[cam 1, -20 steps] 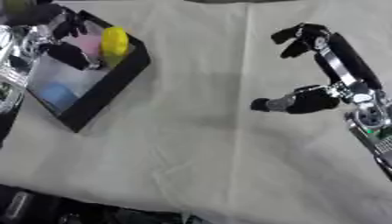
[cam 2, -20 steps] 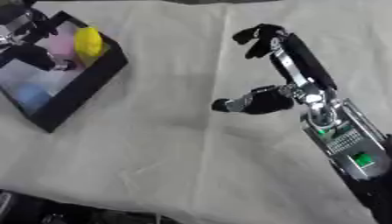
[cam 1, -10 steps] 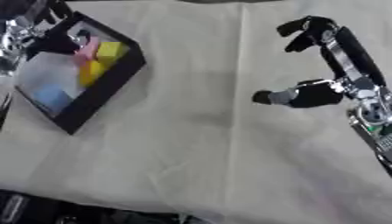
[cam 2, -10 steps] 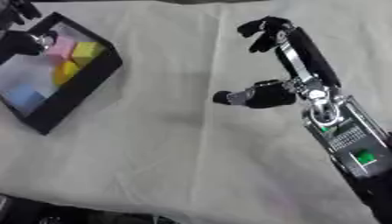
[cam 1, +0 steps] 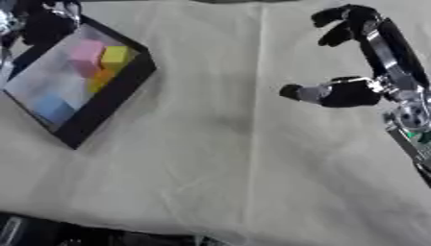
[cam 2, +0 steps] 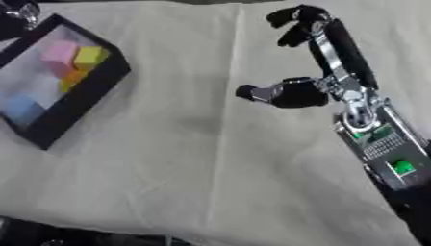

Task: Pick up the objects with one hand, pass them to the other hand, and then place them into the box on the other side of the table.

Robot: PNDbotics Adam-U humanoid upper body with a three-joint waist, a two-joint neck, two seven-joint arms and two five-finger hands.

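Four blocks, pink (cam 1: 86,54), yellow (cam 1: 115,55), orange (cam 1: 98,80) and blue (cam 1: 56,108), fill the black box (cam 1: 107,102); right robot hand (cam 1: 370,57) hangs open, empty.

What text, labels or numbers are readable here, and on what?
None readable.
Right hand: the forearm behind it carries a circuit board with a green part; any markings are too blurred to read.
Box and the blocks inside: no print visible.
Table cloth: plain.

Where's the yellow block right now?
The yellow block sits inside the black box at the table's left, near its far end, beside the pink block and above an orange one.
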